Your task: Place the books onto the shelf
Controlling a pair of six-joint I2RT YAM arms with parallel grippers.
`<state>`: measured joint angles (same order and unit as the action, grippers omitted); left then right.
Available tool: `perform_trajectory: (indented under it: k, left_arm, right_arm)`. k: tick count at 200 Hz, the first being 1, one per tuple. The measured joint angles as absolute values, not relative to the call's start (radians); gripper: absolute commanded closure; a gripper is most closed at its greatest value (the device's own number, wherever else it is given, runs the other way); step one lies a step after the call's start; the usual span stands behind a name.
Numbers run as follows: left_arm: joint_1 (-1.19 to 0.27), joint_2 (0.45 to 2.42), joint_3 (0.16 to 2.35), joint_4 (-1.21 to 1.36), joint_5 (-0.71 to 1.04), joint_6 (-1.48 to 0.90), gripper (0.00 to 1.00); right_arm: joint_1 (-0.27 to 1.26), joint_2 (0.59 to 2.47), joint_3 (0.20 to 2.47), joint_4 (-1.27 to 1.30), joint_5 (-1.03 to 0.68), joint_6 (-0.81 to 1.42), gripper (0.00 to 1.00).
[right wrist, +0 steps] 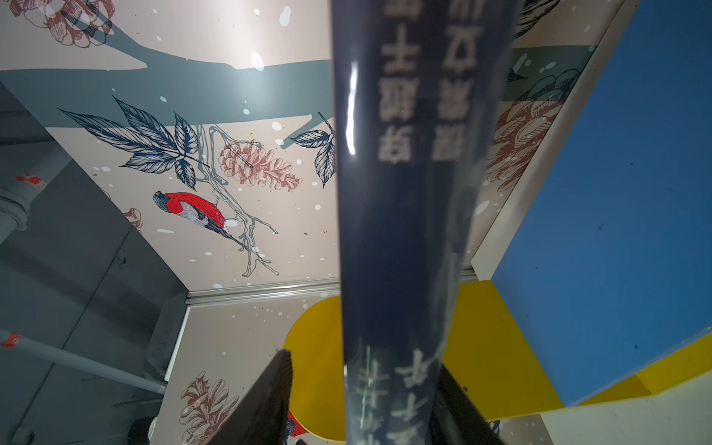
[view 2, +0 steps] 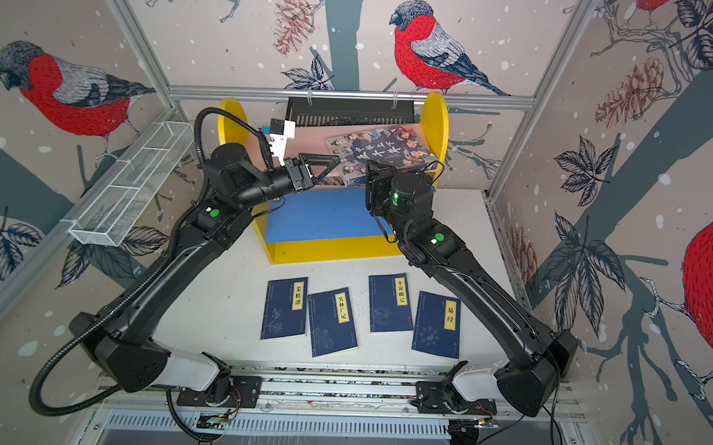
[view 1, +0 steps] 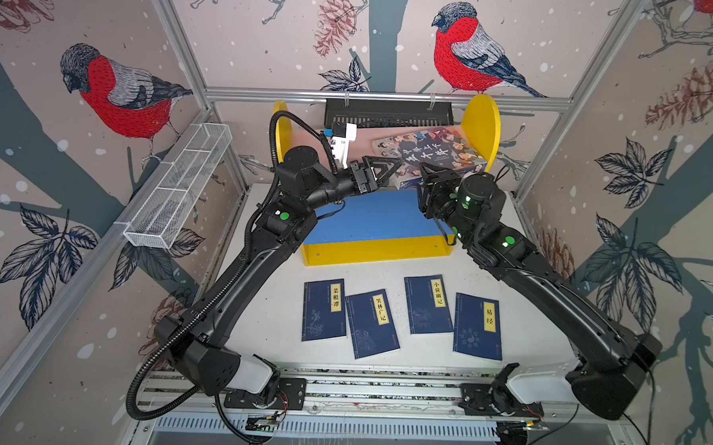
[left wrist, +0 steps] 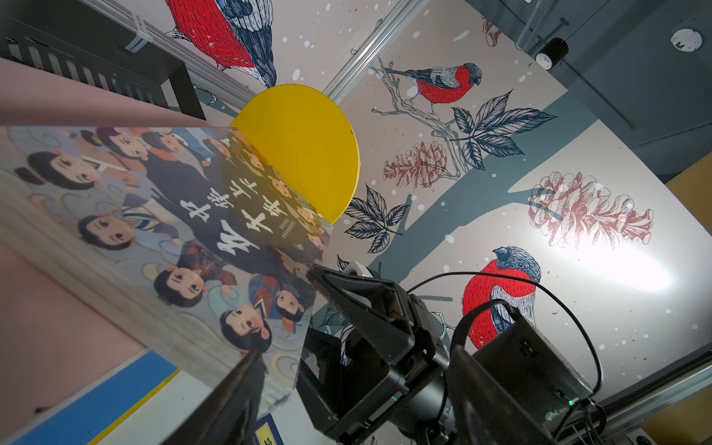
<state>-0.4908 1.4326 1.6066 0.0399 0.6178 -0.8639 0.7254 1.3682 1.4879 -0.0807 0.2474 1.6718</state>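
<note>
Closest to any lens: thick cartoon-cover book [right wrist: 400, 231], its dark glossy spine filling the right wrist view. Right gripper [right wrist: 366, 362] sits astride that spine, jaws part spread. One finger [right wrist: 462, 416] lies against it; a strip of yellow shows between the spine and the other finger [right wrist: 266, 400], so no firm pinch confirmed. Left gripper [view 1: 394, 164] is at the book's corner on the left arm's side. Both fingers show, one across the cover, the other clear of the book, so spread. Book sits tilted over the shelf's [view 1: 374, 253] pink upper board [left wrist: 57, 308], one corner jutting out above the blue lower board [view 1: 371, 220]. Four thin navy books [view 1: 373, 323] lie flat on the table [view 1: 268, 310], apart from the shelf. Judgement: big book stiff, heaviest of the set, wrap likely slippery; best held across its thickness near the spine. Thin ones light, probably floppy, hard to get under; take by an edge. Hidden: big book's underside, whether it rests on the board or against the yellow side panel [left wrist: 308, 154].
</note>
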Motion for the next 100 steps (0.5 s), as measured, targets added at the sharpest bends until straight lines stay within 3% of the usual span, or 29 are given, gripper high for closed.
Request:
perform_trajectory:
  k: [50, 100]
  left_arm:
    - [-0.479, 1.414, 1.583, 0.039, 0.606, -0.858, 0.24]
    - [-0.479, 1.402, 1.562, 0.039, 0.606, -0.858, 0.25]
  right_arm:
    - [0.723, 1.379, 1.485, -0.080, 0.237, 1.674, 0.64]
    - [0.712, 1.411, 1.485, -0.047, 0.210, 1.679, 0.63]
